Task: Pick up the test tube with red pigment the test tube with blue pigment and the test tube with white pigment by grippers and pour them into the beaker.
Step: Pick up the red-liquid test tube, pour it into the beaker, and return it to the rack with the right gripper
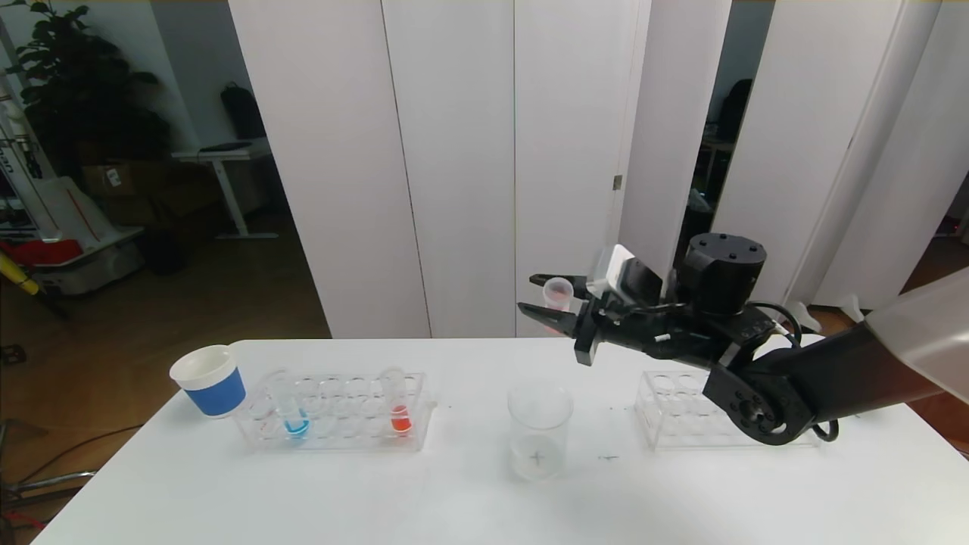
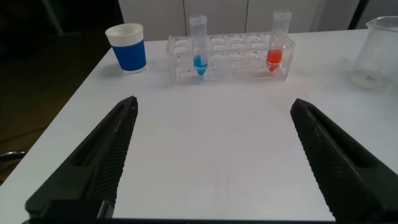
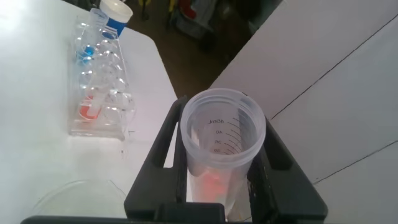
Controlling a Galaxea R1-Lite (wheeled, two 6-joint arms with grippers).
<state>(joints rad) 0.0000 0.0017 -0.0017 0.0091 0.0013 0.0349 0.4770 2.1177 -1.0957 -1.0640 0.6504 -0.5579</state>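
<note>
Gripping a red-bottomed tube (image 3: 221, 149), right pincer (image 1: 546, 303) above beaker (image 1: 538, 431)

We count three test tubes in all. Two stand in the left rack (image 1: 333, 412): one tube with blue pigment (image 1: 294, 412) and one tube with red-orange pigment (image 1: 399, 405). The third tube (image 1: 558, 294), with a reddish tint at its bottom, sits up in the right claw (image 1: 546, 303), above the surface (image 1: 303, 499).

We count two clear racks: the left one and a second rack (image 1: 681, 412) on the right, partly behind the arm.

We see one glass beaker (image 1: 538, 430) between the racks, and one white paper cup (image 1: 210, 380) with a blue sleeve.

Two claws show: the right one, and the left claw (image 2: 211, 162), seen only from its own wrist camera.
</note>
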